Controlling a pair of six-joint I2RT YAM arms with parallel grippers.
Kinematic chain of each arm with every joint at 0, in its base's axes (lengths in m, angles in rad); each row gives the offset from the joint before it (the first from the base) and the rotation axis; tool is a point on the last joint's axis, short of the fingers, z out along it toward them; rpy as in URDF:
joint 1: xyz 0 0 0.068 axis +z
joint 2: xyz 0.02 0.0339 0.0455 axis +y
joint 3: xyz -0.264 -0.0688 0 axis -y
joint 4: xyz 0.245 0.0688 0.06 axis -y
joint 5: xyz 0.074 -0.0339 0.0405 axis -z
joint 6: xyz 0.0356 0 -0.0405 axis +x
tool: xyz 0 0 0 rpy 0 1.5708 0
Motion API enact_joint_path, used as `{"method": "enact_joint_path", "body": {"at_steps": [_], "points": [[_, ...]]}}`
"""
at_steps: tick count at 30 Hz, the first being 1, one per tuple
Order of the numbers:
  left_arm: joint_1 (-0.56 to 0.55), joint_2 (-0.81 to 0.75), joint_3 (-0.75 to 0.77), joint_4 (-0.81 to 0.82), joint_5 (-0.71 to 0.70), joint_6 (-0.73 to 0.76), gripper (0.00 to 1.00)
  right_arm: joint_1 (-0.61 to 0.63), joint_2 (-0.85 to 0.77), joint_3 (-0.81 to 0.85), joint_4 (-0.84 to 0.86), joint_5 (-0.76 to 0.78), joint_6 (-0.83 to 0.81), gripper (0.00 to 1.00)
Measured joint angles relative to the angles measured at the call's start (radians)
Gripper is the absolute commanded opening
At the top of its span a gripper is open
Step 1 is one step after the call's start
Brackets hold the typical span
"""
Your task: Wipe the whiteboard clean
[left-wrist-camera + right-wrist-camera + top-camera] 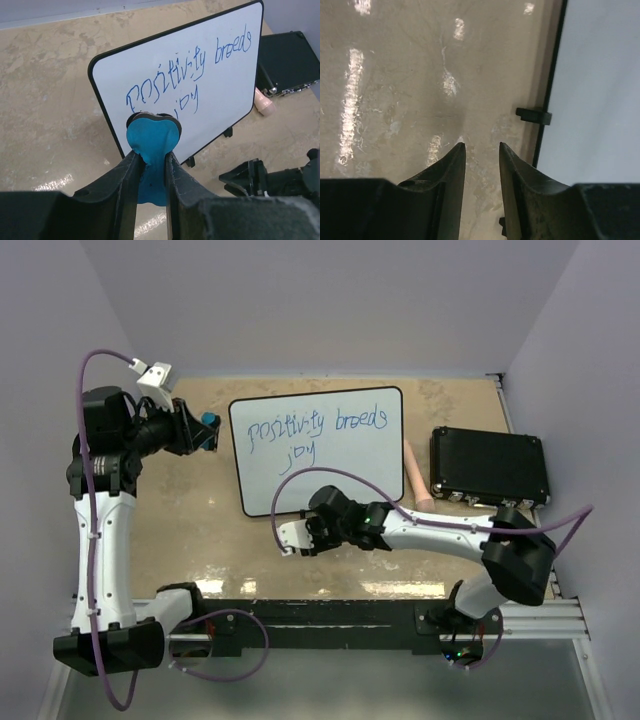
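The whiteboard (318, 450) lies in the middle of the table with blue handwriting on it. My left gripper (205, 430) is just off the board's left edge, shut on a blue eraser (209, 421). In the left wrist view the eraser (152, 145) sticks out between the fingers of the left gripper (152, 157), with the whiteboard (220, 85) beyond it. My right gripper (290, 537) hovers low near the middle of the board's near edge. In the right wrist view it (481, 145) is open and empty over bare table, and the whiteboard (600, 90) with one black foot (534, 115) lies to its right.
A black rectangular box (490, 465) sits at the right of the board. A pink cylinder (417, 475) lies between the box and the board. The enclosure's walls close in the left, back and right sides. The right arm's gripper shows in the left wrist view (260, 177).
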Motion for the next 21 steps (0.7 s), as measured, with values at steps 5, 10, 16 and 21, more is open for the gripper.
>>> {"method": "enact_joint_path", "body": {"at_steps": [5, 10, 16, 21], "points": [[0.027, -0.001, -0.020, 0.015, 0.019, -0.034, 0.00, 0.016, 0.142, 0.000, 0.040, 0.088, -0.077, 0.26], [0.033, -0.003, -0.035, 0.022, 0.026, -0.046, 0.00, 0.014, 0.243, 0.029, 0.079, 0.161, -0.114, 0.23], [0.041, -0.003, -0.037, 0.021, 0.011, -0.052, 0.00, 0.014, 0.326, 0.098, 0.135, 0.210, -0.113, 0.23], [0.044, 0.013, -0.032, 0.010, -0.017, -0.060, 0.00, 0.016, 0.423, 0.206, 0.165, 0.232, -0.109, 0.23]]}}
